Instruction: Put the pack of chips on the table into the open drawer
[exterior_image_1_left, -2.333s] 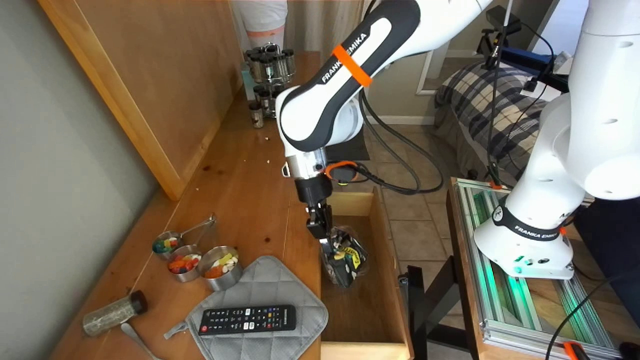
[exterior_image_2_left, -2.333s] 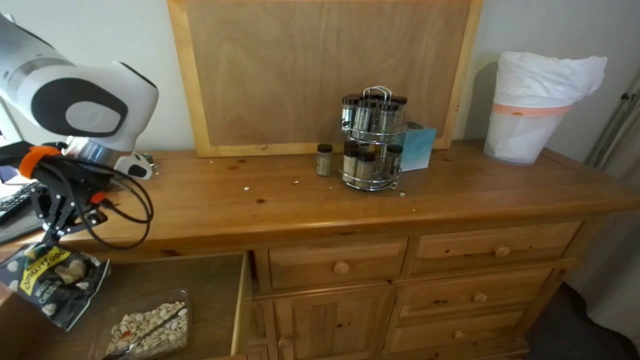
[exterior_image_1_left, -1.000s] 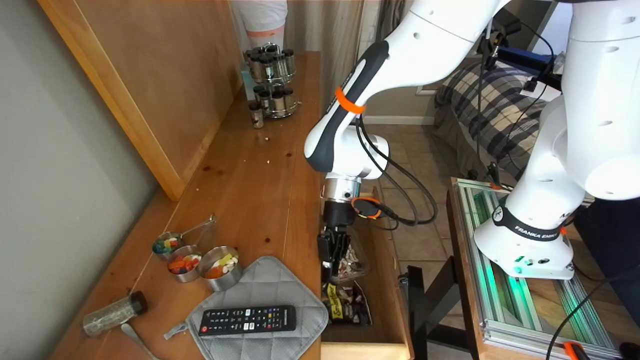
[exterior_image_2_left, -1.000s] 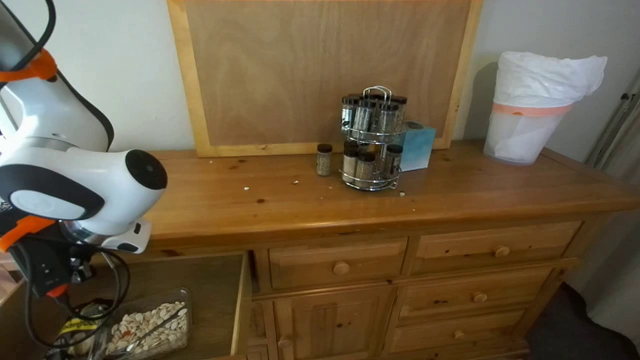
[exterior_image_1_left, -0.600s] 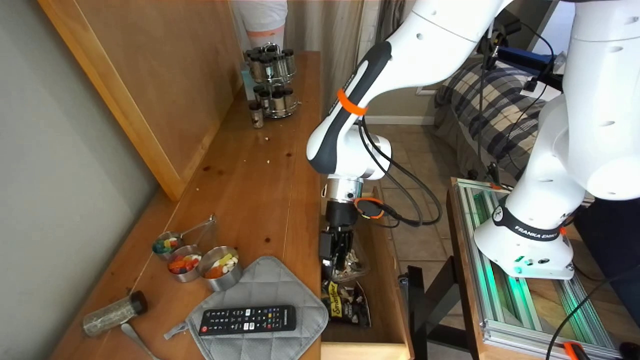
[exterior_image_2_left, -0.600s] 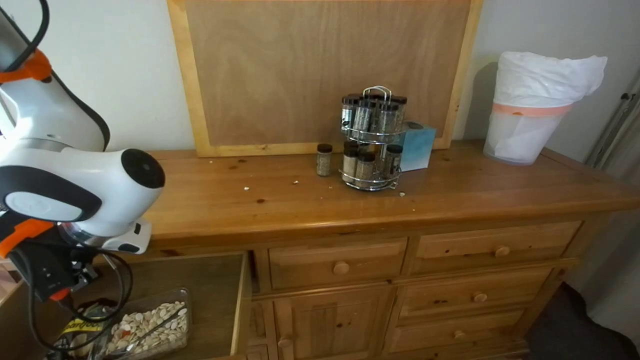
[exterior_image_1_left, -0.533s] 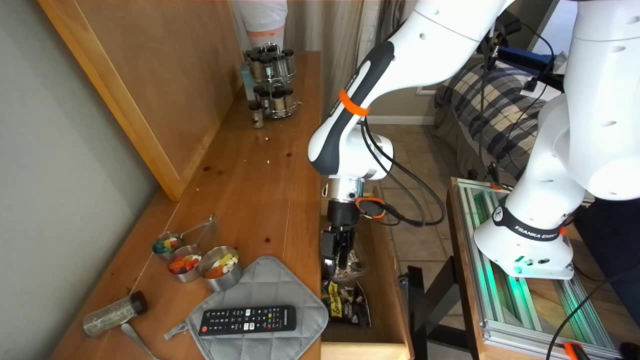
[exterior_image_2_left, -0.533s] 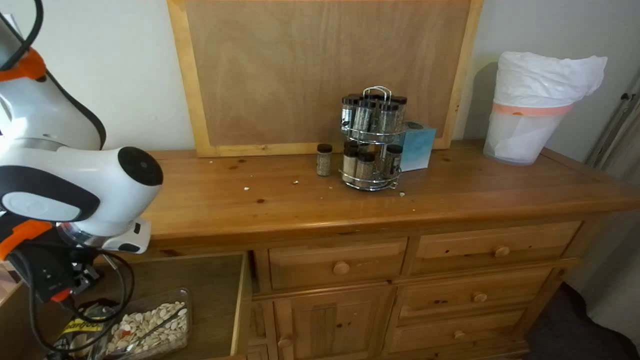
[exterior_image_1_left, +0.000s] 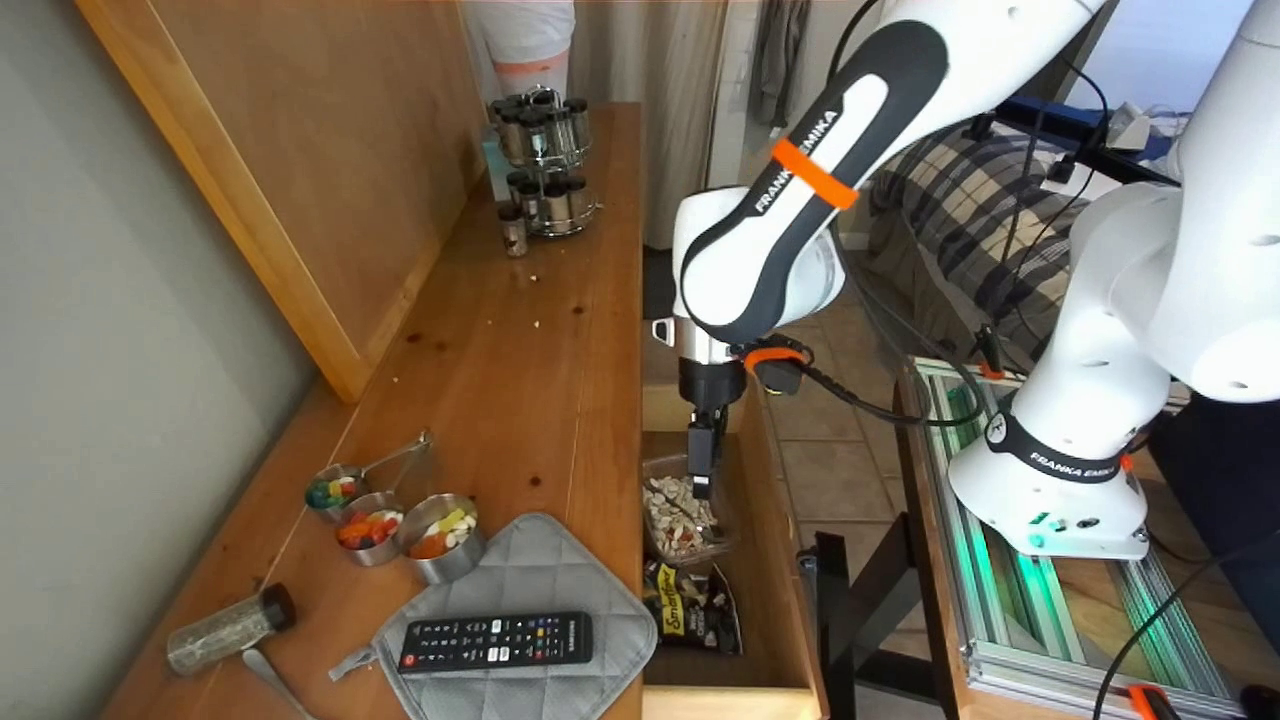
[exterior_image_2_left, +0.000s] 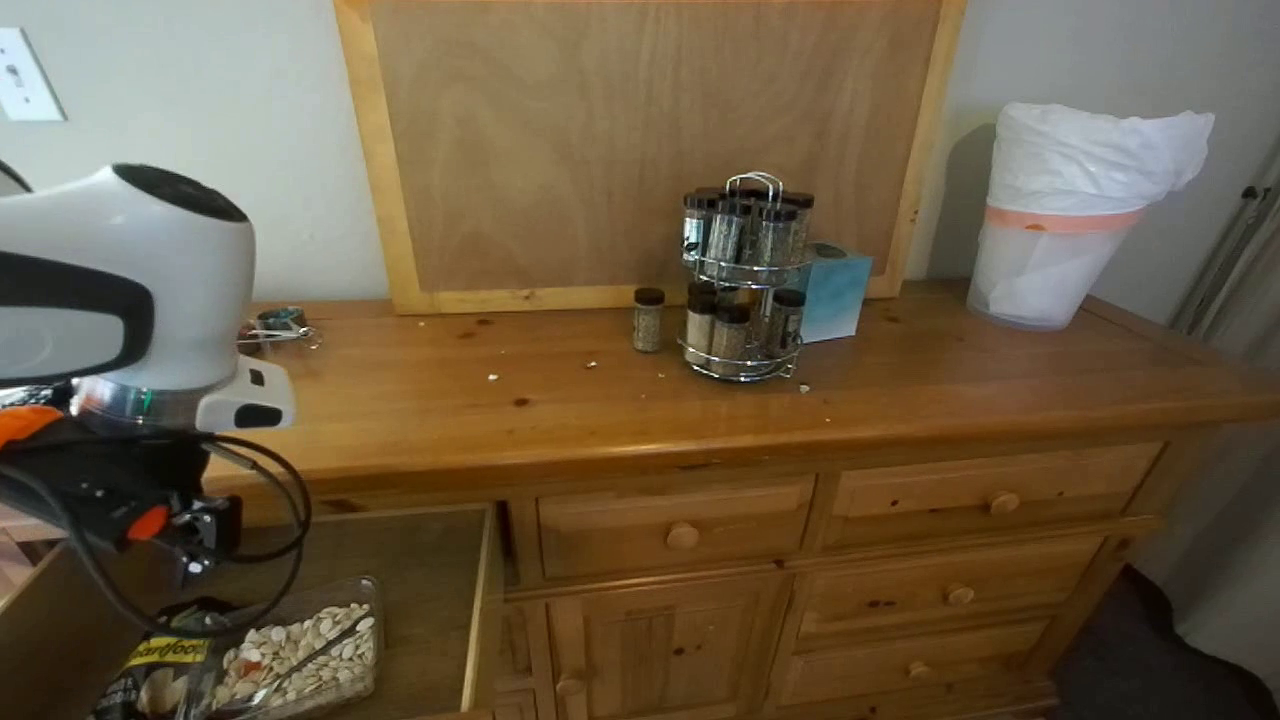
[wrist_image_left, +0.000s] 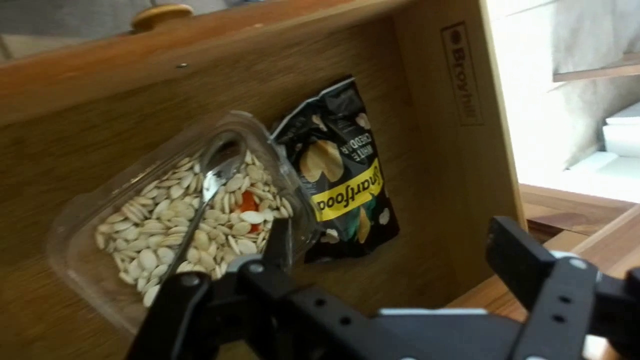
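The gripper (wrist_image_left: 390, 232) spread and holding nothing, the chip pack (wrist_image_left: 342, 172) lies in the drawer (wrist_image_left: 460, 165), two o'clock from the tub (wrist_image_left: 82, 245) (wrist view), likely light and crushable, best pinched across one end

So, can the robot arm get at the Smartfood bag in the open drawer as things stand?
Probably yes. The jaws stand wide open, the drawer is pulled out, and the bag lies mostly uncovered in the wrist view. The tub of seeds beside it may crowd a grip on that side.
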